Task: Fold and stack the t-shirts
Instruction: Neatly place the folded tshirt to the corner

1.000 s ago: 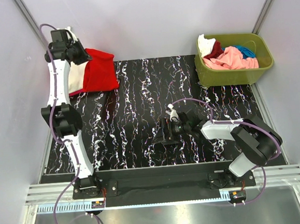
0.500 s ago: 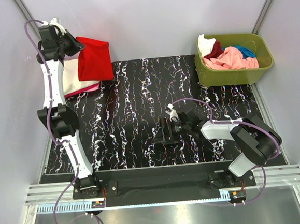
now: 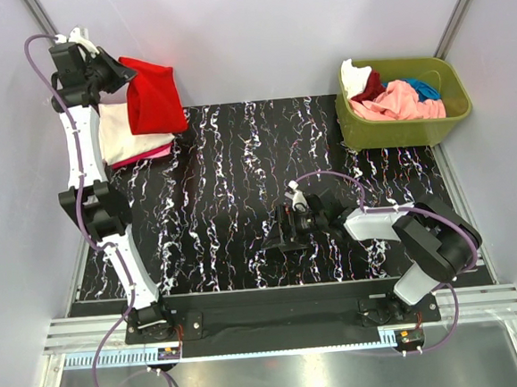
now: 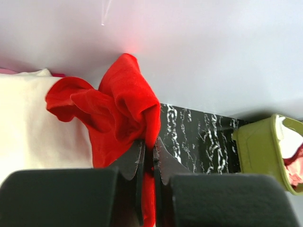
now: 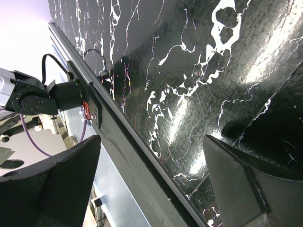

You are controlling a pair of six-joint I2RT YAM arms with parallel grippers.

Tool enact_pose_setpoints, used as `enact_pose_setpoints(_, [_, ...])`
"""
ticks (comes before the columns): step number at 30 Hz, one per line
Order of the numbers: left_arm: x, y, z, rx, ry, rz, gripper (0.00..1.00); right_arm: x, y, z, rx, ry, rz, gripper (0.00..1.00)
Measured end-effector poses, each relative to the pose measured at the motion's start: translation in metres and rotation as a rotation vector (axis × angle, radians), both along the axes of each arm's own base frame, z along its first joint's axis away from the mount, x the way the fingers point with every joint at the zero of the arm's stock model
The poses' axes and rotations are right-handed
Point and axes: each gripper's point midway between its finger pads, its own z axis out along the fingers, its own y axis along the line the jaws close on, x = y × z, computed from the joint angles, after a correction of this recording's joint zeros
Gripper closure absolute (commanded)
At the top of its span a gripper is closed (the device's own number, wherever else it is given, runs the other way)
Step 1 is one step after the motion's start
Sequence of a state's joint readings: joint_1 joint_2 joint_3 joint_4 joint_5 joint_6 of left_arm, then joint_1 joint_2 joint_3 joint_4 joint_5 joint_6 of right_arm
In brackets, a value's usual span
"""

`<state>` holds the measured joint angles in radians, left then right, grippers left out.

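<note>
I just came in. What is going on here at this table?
The left end effector is shut on a bright red t-shirt and holds it up at the far left corner, over a folded cream-white t-shirt with a pink t-shirt showing under it. The right end effector is open and empty, low over the table near the middle. More t-shirts lie crumpled in the olive-green bin at the far right.

The left arm [image 3: 81, 154] stretches far forward and upward, its wrist high at the back left. The left gripper [image 3: 122, 74] has its fingers [image 4: 130, 168] pressed together on a fold of the red t-shirt [image 3: 153, 99]. The right arm [image 3: 428, 247] is folded low with a bent elbow. The right gripper [image 3: 290, 227] points left, fingers [image 5: 52, 187] spread wide, holding nothing.
</note>
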<state>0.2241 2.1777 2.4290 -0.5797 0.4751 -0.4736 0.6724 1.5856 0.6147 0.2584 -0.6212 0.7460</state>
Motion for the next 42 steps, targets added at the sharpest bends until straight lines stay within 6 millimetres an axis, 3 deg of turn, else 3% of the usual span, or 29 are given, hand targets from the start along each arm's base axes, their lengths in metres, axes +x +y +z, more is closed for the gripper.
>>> enact_pose_setpoints(9, [-0.002,0.002,0.010,-0.059,-0.023,-0.026,0.91,0.000,0.000,0.000,0.000,0.000,0.000,0.04])
enact_pose_setpoints(20, [-0.006,0.033,0.011,-0.069,-0.025,0.012,0.89,0.000,0.000,-0.004,-0.008,0.011,0.000,0.04])
enact_pose_setpoints(23, [-0.004,0.046,0.003,-0.073,-0.019,0.024,0.88,0.000,0.000,-0.004,-0.008,0.012,0.000,0.04])
enact_pose_setpoints(26, [0.003,0.062,-0.015,-0.075,-0.001,0.040,0.88,0.002,0.002,-0.003,-0.006,0.010,0.001,0.04])
enact_pose_setpoints(36, [0.027,0.100,-0.115,0.004,0.131,0.097,0.82,0.002,0.003,-0.008,-0.013,0.027,0.006,0.04])
enact_pose_setpoints(42, [0.035,0.123,-0.153,0.102,0.178,0.161,0.81,0.004,0.004,-0.009,-0.008,0.041,0.010,0.04])
